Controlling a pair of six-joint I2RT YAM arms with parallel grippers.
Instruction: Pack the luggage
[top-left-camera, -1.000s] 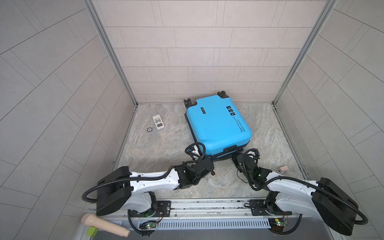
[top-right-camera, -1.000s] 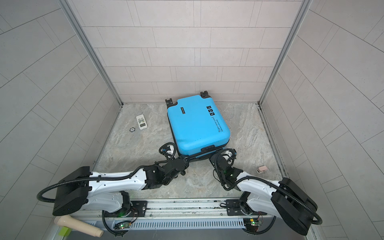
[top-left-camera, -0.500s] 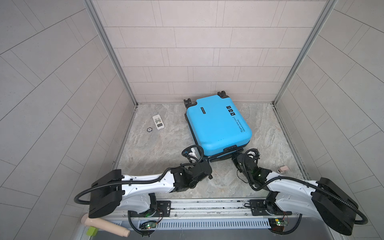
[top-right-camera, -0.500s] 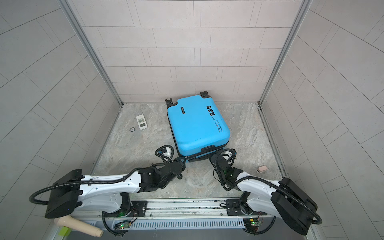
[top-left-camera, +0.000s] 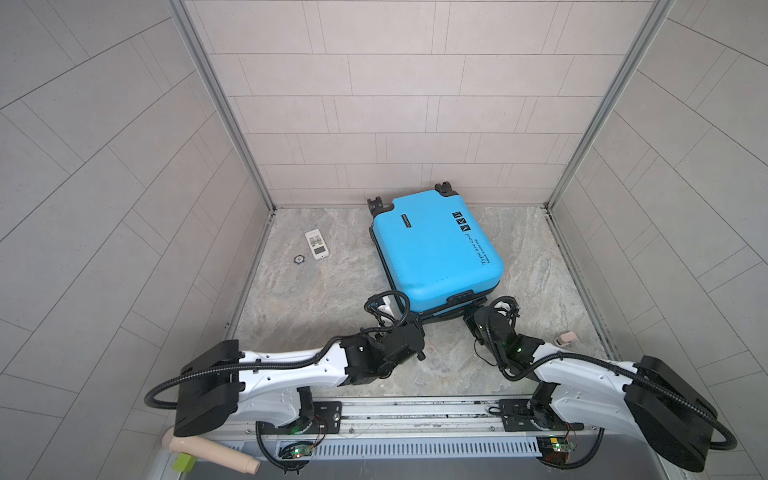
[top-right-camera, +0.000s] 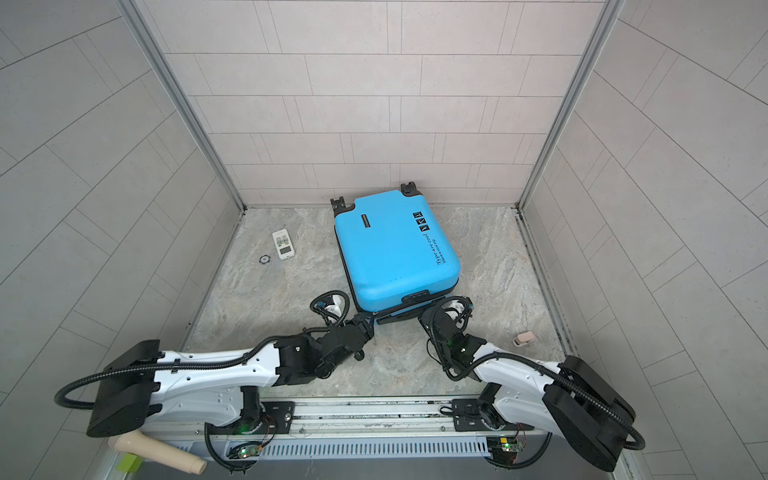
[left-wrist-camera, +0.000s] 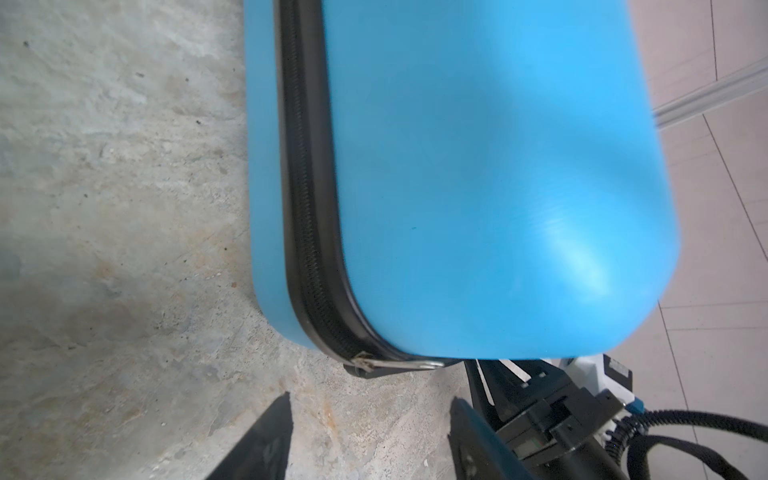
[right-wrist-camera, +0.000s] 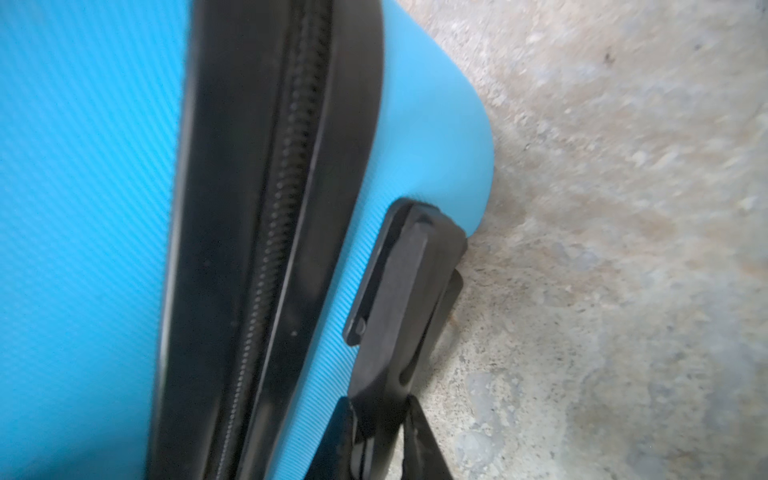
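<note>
Luggage (top-left-camera: 434, 245) closed, flat on stone floor (top-left-camera: 324, 299), wheels (top-left-camera: 376, 204) toward back wall (top-left-camera: 395, 137). Your right gripper (right-wrist-camera: 378, 411) narrow, pinching black handle (right-wrist-camera: 399, 291) at near edge. Your left gripper (left-wrist-camera: 370, 399) spread wide, empty, just short of zipper pull (left-wrist-camera: 399, 363) at near corner. White remote (top-left-camera: 316, 244) and small round token (top-left-camera: 298, 259) lie close together, far left.

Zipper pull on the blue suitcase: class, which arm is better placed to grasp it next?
Left. The left hand, open, faces the zipper pull; the right hand is shut on the suitcase handle.
</note>
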